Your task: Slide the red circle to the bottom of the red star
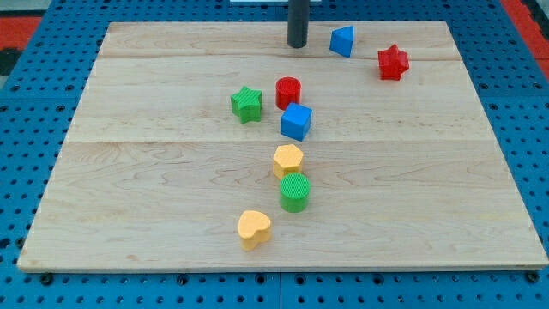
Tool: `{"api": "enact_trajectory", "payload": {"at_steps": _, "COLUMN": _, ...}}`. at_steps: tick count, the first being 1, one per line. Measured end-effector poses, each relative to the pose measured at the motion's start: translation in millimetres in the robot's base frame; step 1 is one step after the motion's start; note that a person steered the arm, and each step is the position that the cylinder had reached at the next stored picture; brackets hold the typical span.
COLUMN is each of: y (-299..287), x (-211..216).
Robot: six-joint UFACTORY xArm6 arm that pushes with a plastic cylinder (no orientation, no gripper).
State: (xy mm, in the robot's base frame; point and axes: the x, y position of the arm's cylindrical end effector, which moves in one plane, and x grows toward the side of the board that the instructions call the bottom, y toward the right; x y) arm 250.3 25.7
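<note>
The red circle stands near the board's middle, toward the view's top, touching the blue cube just below it. The red star lies at the view's upper right, well to the right of the red circle. My tip rests on the board at the view's top centre, above the red circle and apart from it, left of a blue triangular block.
A green star lies left of the red circle. A yellow hexagon, a green cylinder and a yellow heart run down toward the view's bottom. The wooden board sits on blue pegboard.
</note>
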Motion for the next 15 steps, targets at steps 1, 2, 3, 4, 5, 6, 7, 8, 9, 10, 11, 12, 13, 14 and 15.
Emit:
{"api": "enact_trajectory", "payload": {"at_steps": 1, "y": 56, "x": -2}}
{"api": "enact_trajectory", "payload": {"at_steps": 2, "y": 101, "x": -9}}
{"api": "enact_trajectory", "payload": {"at_steps": 3, "y": 113, "x": -24}}
{"api": "enact_trajectory", "payload": {"at_steps": 4, "y": 118, "x": -25}}
{"api": "enact_trajectory", "payload": {"at_steps": 5, "y": 46, "x": -13}}
{"api": "enact_trajectory", "payload": {"at_steps": 6, "y": -39, "x": 31}}
{"api": "enact_trajectory", "payload": {"at_steps": 7, "y": -43, "x": 85}}
{"api": "enact_trajectory", "payload": {"at_steps": 8, "y": -35, "x": 104}}
{"api": "enact_trajectory", "payload": {"at_steps": 9, "y": -41, "x": 110}}
{"api": "enact_trajectory", "payload": {"at_steps": 10, "y": -18, "x": 123}}
{"api": "enact_trajectory", "payload": {"at_steps": 11, "y": 50, "x": 115}}
{"api": "enact_trajectory", "payload": {"at_steps": 12, "y": 31, "x": 111}}
{"api": "enact_trajectory", "payload": {"at_steps": 13, "y": 36, "x": 108}}
{"api": "enact_trajectory", "payload": {"at_steps": 14, "y": 46, "x": 101}}
{"api": "enact_trajectory", "payload": {"at_steps": 15, "y": 91, "x": 90}}
